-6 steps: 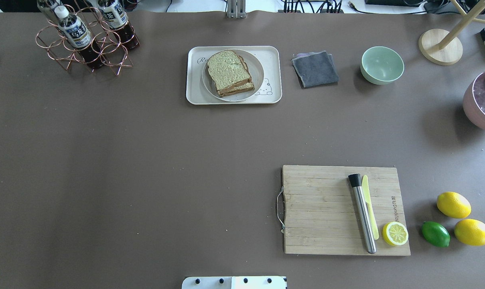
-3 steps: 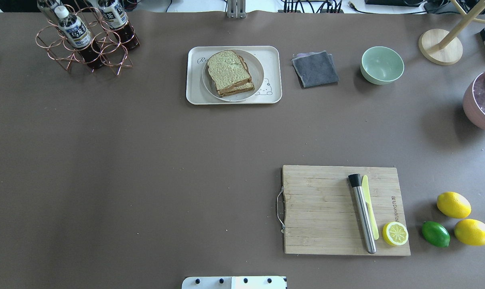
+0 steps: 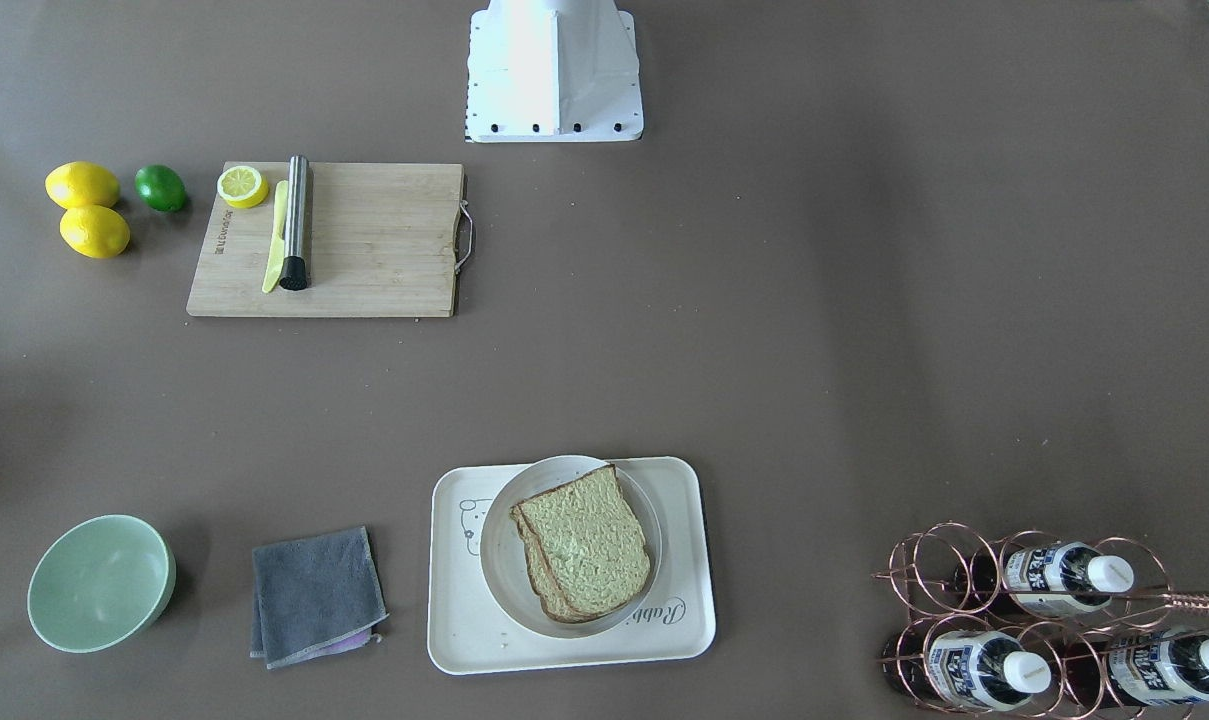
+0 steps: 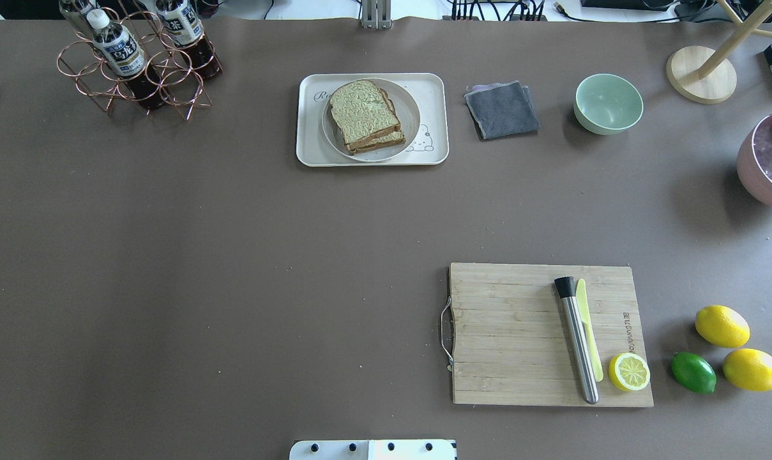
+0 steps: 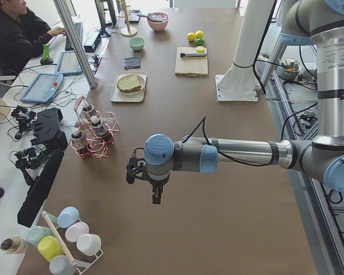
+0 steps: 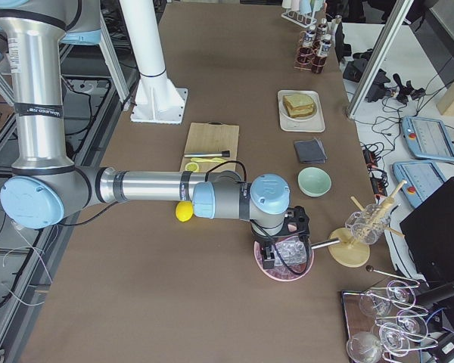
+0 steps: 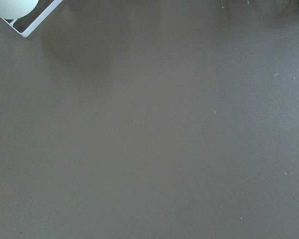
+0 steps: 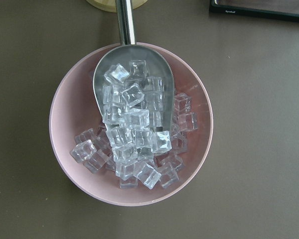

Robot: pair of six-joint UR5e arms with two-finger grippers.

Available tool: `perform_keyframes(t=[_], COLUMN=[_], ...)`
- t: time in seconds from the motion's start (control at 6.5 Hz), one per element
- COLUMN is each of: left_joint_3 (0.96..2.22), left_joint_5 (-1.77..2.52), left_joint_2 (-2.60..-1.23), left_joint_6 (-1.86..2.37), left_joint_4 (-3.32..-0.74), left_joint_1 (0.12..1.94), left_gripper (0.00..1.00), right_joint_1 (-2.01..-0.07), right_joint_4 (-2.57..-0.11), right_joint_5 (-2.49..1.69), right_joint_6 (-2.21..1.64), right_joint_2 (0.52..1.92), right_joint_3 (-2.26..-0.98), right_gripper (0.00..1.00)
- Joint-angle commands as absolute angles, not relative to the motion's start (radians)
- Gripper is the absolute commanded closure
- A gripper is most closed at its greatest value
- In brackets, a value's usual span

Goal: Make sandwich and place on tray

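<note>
Found left gripper (image 5: 155, 195) hanging over bare tabletop and right gripper (image 6: 276, 255) above a pink ice bowl (image 8: 65, 114) — jaws of both open. Noted cream tray (image 4: 309, 152) on the table's far side, bearing a white plate (image 4: 411, 112) with the sandwich (image 4: 363, 110) stacked on it. Judged complete; advise holding both arms well apart from the tray — no further contact.

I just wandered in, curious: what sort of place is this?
Probably a robotics lab: robot arms over a table, control pendants near a seated operator, a plated sandwich on a tray.
</note>
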State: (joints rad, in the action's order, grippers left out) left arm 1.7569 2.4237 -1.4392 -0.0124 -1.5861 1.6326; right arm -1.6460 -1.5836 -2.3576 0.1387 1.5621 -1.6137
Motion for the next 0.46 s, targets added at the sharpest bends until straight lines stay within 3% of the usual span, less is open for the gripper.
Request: perform_keyframes(t=[0.0,0.31], left_joint_3=[1.769,1.784], left_joint_5=[2.425,2.430], left_joint_2=[-1.443,-1.440], left_joint_6=[-0.011,-0.009], left_joint_4=[-1.585,-1.583], left_joint_1=[1.634,1.637], left_gripper=[0.03,0.03], right_joint_1=[-1.646,-1.646], right_joint_4=[-1.583,-1.583], right_joint_5=[-2.353,-2.352], right_joint_6=[0.138,0.138], right_joint_2=[1.562,1.560], right_joint_3=[-1.612,-1.618], right_gripper=[0.00,0.01])
